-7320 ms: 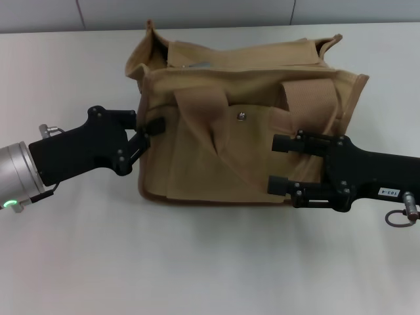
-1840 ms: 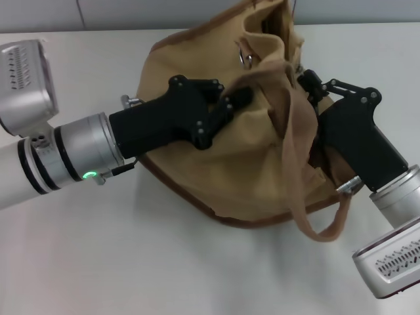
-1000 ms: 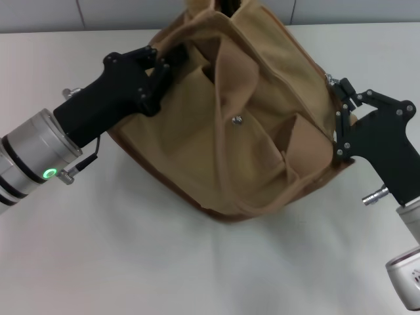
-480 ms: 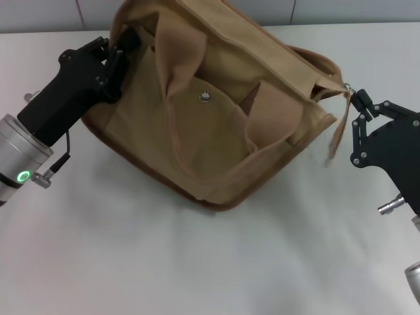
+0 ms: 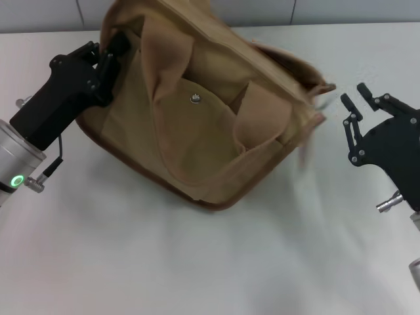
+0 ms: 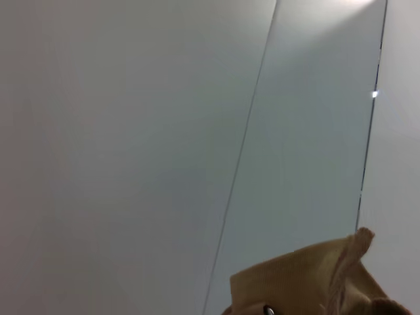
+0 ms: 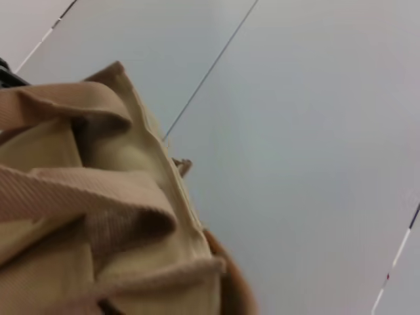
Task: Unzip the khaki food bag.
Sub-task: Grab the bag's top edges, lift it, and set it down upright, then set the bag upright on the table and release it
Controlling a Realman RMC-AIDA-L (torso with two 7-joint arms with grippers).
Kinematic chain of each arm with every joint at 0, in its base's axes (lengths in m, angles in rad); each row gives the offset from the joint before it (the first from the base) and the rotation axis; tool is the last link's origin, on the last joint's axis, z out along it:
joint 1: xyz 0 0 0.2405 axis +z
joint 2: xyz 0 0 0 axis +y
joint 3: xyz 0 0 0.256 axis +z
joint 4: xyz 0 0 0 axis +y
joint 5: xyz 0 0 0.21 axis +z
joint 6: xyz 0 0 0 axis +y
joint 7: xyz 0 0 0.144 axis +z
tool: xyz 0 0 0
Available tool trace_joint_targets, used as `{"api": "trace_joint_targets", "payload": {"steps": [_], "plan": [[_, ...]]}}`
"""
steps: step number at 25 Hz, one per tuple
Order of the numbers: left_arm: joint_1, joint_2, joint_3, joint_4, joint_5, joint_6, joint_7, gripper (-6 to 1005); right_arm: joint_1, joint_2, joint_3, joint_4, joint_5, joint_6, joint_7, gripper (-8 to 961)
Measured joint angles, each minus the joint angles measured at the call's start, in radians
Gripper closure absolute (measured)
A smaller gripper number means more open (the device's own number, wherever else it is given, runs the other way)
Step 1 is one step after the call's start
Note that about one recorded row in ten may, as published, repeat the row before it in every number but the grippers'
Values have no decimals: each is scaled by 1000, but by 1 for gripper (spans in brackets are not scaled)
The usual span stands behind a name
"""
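Observation:
The khaki food bag [image 5: 203,131] is tilted, its front pocket with the silver snap [image 5: 195,99] facing me and its brown-edged base [image 5: 157,184] low on the white table [image 5: 197,262]. My left gripper [image 5: 113,49] is shut on the bag's upper left corner and holds it up. My right gripper [image 5: 353,95] is nearly shut and empty, a short way right of the bag's right end [image 5: 315,88], not touching it. The zipper pull is hidden. The bag's fabric shows in the left wrist view [image 6: 308,282] and fills the left part of the right wrist view [image 7: 98,216].
A grey panelled wall [image 5: 262,10] runs behind the table. Both wrist views look up at pale wall panels [image 6: 164,131] behind the bag.
The right gripper has let go of the bag's right end. The left gripper has pulled the bag a little further left, and a loose strap at the right end drops.

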Motion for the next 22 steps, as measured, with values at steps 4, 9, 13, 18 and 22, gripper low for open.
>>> {"api": "trace_joint_targets", "payload": {"steps": [4,9,13,18,22], "plan": [[14,2,-16,0,0,-5,1,929,7,-2,-1,-37,1,49,97,792],[28,4,-23,5,0,-10,2,928,42,-3,-7,-75,-3,148,214,631],[31,4,-25,4,0,-12,2,928,78,-3,-8,-79,-5,208,262,528],[33,4,-24,2,0,-12,2,927,122,-3,-9,-81,-36,233,308,450],[38,4,-23,0,0,-12,2,927,143,-3,-9,-82,-40,240,323,471]]}}
